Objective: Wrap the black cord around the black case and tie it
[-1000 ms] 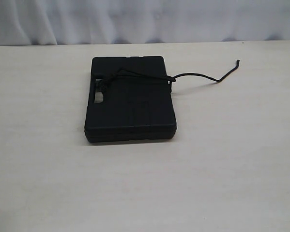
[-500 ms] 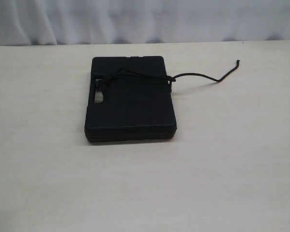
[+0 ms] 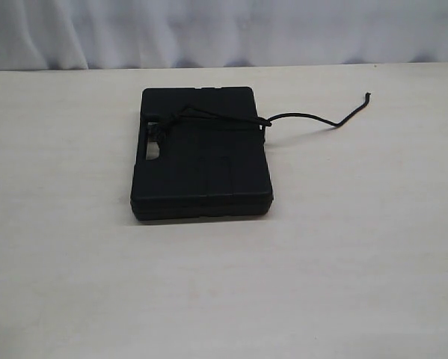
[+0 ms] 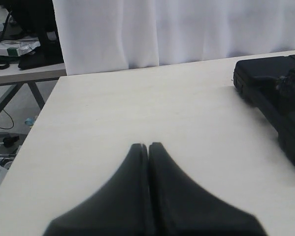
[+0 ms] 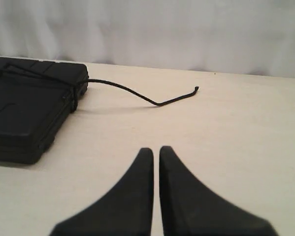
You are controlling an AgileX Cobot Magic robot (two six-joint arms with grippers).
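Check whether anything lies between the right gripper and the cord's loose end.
Nothing visible does. Only bare table lies between the right gripper, jaws shut, and the cord's free tail. The case sits off to one side of that path, with the rest of the cord across it.

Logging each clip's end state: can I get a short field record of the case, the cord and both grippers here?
black case: flat on the table, handle cut-out on its left in the exterior view
black cord: crosses the case's far end, bunched near the cut-out; free tail trails right on the table
left gripper: shut, empty, apart from the case
right gripper: shut, empty, apart from the cord
task: cord looks wrapped and tied
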